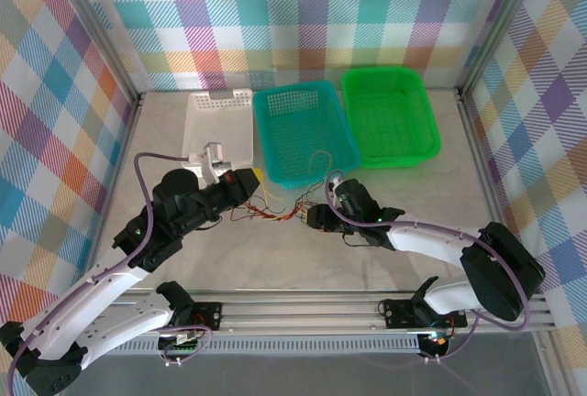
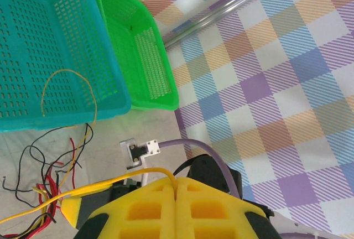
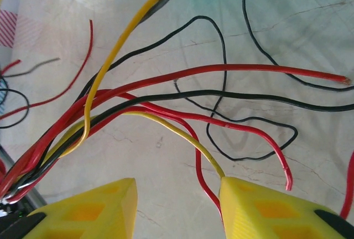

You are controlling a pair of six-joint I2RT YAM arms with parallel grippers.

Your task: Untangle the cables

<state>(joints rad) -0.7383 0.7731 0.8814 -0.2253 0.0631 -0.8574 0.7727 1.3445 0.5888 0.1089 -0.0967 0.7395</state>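
The cables (image 1: 278,210) lie as a tangled bunch of thin red, black and yellow wires on the table between my two grippers. My left gripper (image 1: 248,179) is shut on a yellow wire (image 2: 110,182), which runs from the closed fingertips (image 2: 177,179) down to the bunch (image 2: 47,197). Another thin yellowish wire (image 2: 74,84) loops up over the teal basket's wall. My right gripper (image 3: 177,195) stands open just above the table. Red, black and yellow cables (image 3: 166,92) fan out ahead of it. One yellow wire end (image 3: 213,161) and a red wire reach its right finger (image 3: 265,208).
A white perforated tray (image 1: 220,121), a teal basket (image 1: 293,121) and a green basket (image 1: 390,116) stand in a row behind the cables. The teal basket (image 2: 44,45) and green basket (image 2: 138,45) are close ahead of the left gripper. Checked walls surround the table.
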